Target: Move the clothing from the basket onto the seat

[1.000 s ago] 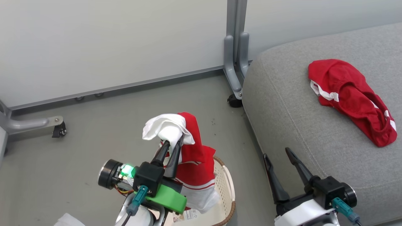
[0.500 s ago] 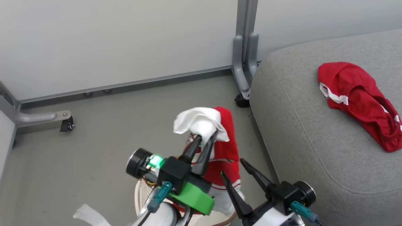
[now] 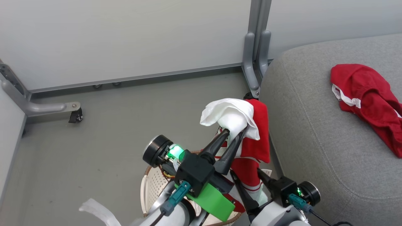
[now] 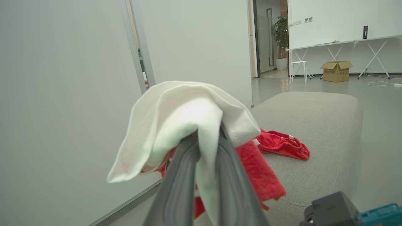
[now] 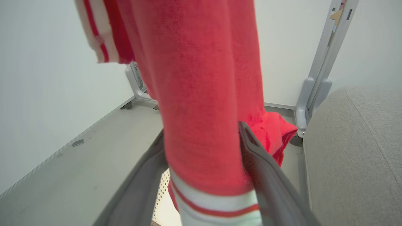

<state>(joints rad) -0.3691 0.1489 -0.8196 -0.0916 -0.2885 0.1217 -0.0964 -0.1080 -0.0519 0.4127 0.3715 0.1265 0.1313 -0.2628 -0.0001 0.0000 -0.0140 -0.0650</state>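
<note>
My left gripper (image 3: 235, 132) is shut on a red and white garment (image 3: 230, 116), held high above the cream basket (image 3: 152, 188) and close to the grey seat's (image 3: 314, 131) left edge. The garment's red length hangs down with a white striped hem (image 5: 216, 204). My right gripper (image 3: 246, 173) is open, its fingers (image 5: 260, 163) standing either side of that hanging part. A second red garment (image 3: 370, 97) lies on the seat; the left wrist view has it (image 4: 279, 146) on the cushion (image 4: 317, 119) beyond my left gripper (image 4: 207, 135).
A pale partition wall runs behind, with a grey upright post (image 3: 255, 59) beside the seat's corner and a castor foot (image 3: 73, 113) on the floor at left. A white strip (image 3: 94, 209) lies near my left arm. A cardboard box (image 4: 336, 70) stands far off.
The head camera has swung, shifting the scene. My left gripper has carried the garment up and right, towards the seat. My right gripper has come in left, under it, around the hanging part.
</note>
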